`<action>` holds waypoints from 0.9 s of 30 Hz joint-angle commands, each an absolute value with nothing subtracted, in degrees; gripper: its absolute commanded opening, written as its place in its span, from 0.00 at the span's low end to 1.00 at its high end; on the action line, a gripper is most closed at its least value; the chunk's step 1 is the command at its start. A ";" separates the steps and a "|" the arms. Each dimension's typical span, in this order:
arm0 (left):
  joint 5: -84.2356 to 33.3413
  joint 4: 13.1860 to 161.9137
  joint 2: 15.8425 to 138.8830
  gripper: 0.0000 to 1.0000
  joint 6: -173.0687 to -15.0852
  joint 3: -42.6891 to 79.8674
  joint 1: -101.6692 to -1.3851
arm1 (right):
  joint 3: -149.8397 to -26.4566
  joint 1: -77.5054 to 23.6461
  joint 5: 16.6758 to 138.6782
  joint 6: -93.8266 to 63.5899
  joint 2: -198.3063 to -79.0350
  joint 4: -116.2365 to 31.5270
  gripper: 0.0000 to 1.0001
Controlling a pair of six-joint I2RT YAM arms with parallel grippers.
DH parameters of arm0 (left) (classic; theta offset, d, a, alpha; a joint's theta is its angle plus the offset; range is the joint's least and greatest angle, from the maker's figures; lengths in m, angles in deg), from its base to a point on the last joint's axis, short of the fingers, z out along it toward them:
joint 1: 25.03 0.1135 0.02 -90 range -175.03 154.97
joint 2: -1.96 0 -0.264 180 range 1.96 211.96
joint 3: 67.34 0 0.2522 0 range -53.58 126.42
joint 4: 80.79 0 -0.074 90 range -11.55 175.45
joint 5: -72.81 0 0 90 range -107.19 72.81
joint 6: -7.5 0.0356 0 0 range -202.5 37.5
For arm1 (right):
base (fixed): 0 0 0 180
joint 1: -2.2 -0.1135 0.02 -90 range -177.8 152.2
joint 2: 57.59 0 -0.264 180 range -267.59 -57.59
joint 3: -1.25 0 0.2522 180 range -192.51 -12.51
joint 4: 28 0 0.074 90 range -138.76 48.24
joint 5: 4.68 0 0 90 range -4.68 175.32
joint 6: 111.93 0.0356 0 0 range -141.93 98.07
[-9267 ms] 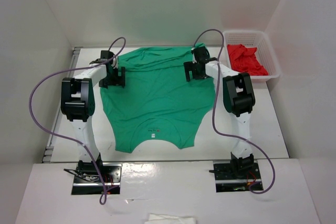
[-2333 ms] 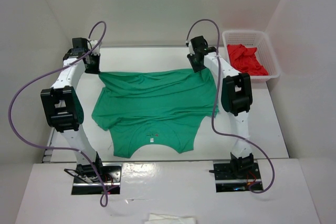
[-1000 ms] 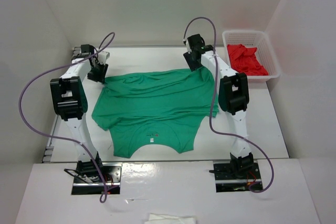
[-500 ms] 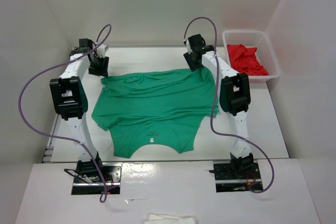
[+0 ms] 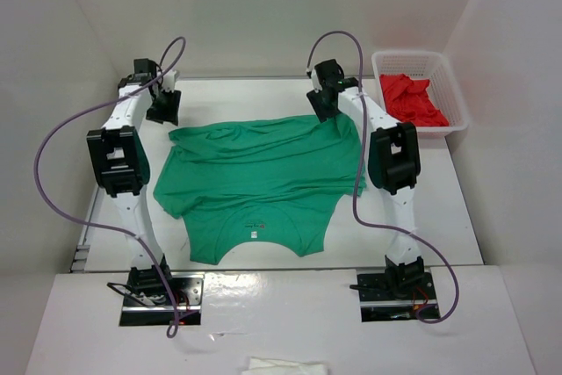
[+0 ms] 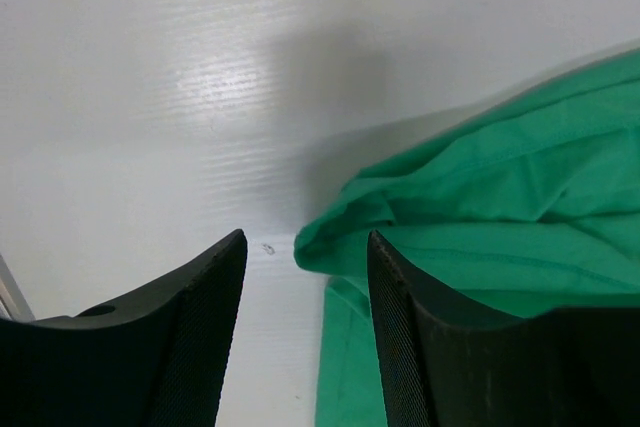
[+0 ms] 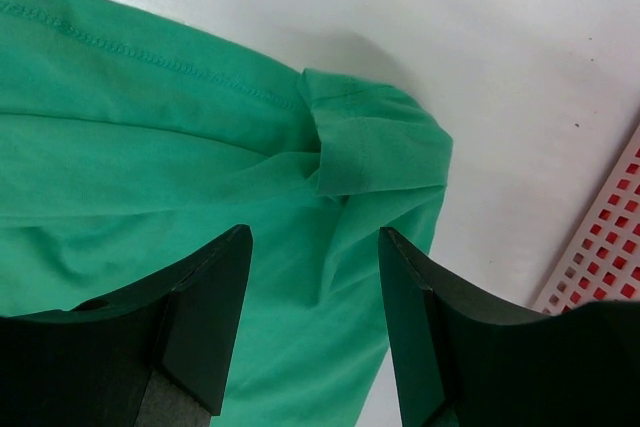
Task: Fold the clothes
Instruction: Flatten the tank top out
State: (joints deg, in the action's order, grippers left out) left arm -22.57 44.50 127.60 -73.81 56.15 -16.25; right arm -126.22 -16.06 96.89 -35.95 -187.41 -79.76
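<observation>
green T-shirt (image 5: 255, 173) lies flat on the table (image 5: 439, 208), middle of it, collar and small white neck label (image 5: 255, 227) toward the arm bases; the far part looks doubled over toward the near side, so the far edge reads as a rumpled fold line running left-right; long axis now across the table, from one tool to the other; left tool (image 5: 163, 110) sits just off the far-left corner of that fold, fingers apart, nothing between them; in the left wrist view the green corner (image 6: 330, 242) lies on bare table just ahead of the tips, beside the right-hand finger (image 6: 400, 307), not pinched; right tool (image 5: 323, 107) hangs over the far-right corner, fingers apart, cloth below and between the tips but not clamped, the folded corner (image 7: 375, 152) just ahead; each arm is nearer its own corner; the next grab likely turns on those two corners, the left tool needing to shift inward onto cloth; sleeves splay out at both sides; right arm runs over the shirt's right edge and could drag it; basket (image 5: 457, 126) with the red garment (image 5: 411, 98) is far right, well apart from the shirt.
</observation>
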 commanded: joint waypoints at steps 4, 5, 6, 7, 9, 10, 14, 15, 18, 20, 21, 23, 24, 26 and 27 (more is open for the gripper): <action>-17.37 39.49 133.87 0.59 -75.64 64.27 -16.77 | -124.75 -16.52 95.60 -36.70 -182.48 -78.06 0.62; -17.36 38.17 134.49 0.59 -75.64 66.11 -16.77 | -124.75 -16.52 95.60 -36.70 -181.96 -77.54 0.62; -17.36 37.55 135.54 0.59 -75.64 67.00 -17.29 | -124.14 -16.52 95.60 -36.70 -181.96 -77.53 0.62; -17.36 37.55 136.07 0.59 -75.64 67.61 -17.29 | -124.14 -16.52 95.60 -36.70 -181.96 -77.53 0.62; -17.36 35.53 137.38 0.59 -75.64 69.37 -17.29 | -123.53 -16.52 95.07 -36.70 -181.43 -77.53 0.62; -17.36 34.39 137.40 0.59 -75.64 69.90 -17.29 | -123.52 -16.52 95.07 -36.70 -181.43 -77.53 0.62; -16.75 33.68 138.10 0.56 -75.11 70.43 -17.82 | -122.99 -16.52 95.07 -36.70 -180.90 -77.00 0.62; -16.75 33.68 138.10 0.56 -74.51 69.65 -17.82 | -122.99 -16.52 95.07 -36.70 -180.90 -77.00 0.62; -16.22 32.54 138.10 0.56 -73.89 69.64 -17.82 | -122.47 -16.52 95.07 -36.70 -180.90 -76.48 0.62; -16.22 31.84 138.10 0.54 -73.88 69.64 -17.82 | -122.47 -16.52 95.07 -36.70 -180.90 -76.48 0.62; -16.22 31.83 138.10 0.54 -73.36 69.64 -17.82 | -122.47 -16.52 95.07 -36.70 -180.90 -76.48 0.62; -16.22 31.83 138.10 0.54 -73.36 69.64 -17.82 | -122.47 -16.52 95.07 -36.70 -180.90 -76.48 0.62; -16.22 31.31 138.10 0.54 -73.36 69.64 -17.82 | -122.47 -16.52 95.07 -36.70 -180.90 -76.48 0.62; -16.22 31.31 137.40 0.54 -72.83 69.12 -17.82 | -121.94 -16.52 95.07 -36.70 -180.90 -76.48 0.62; -16.22 30.52 137.40 0.54 -72.83 69.12 -17.82 | -121.94 -16.52 95.07 -36.70 -180.38 -76.48 0.62</action>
